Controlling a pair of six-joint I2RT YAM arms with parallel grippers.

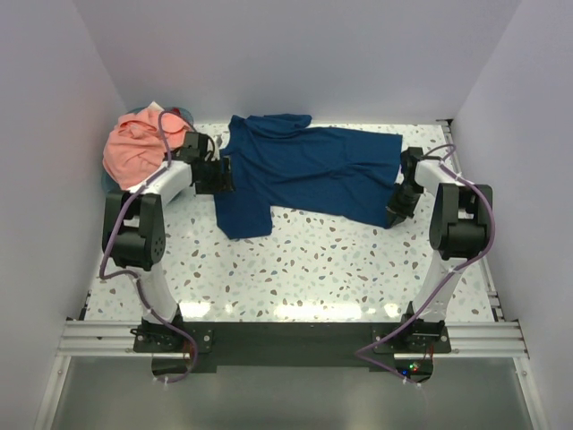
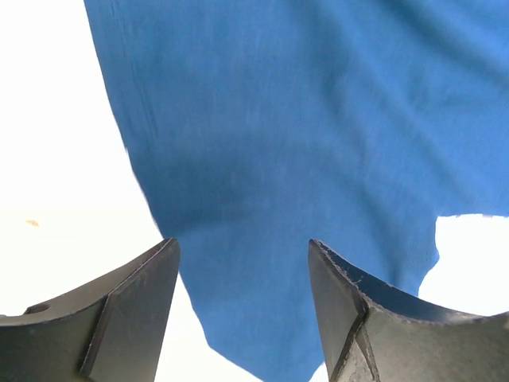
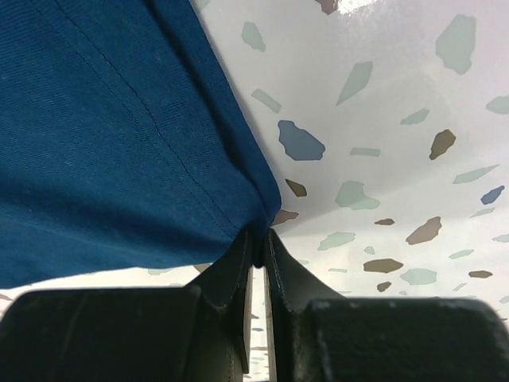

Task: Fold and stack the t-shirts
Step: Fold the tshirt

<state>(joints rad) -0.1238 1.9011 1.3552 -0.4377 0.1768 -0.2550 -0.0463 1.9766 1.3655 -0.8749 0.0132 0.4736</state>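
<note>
So the navy tee (image 1: 304,170) is spread mostly flat across the counter (image 1: 340,260), corner pinched in my right hand (image 3: 258,239), salmon-pink tee (image 1: 134,148) crumpled far left.

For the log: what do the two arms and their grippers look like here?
Both the left arm and right arm have white tubular links, black joint housings and a loose purple cable. The left gripper and right gripper carry dark grey, wedge-shaped fingers.

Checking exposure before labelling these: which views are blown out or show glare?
Left wrist: the table around the blue shirt is blown out to plain white. Right wrist: well exposed, speckles sharp. Top external: bright glare patches along the table's near edge.
</note>
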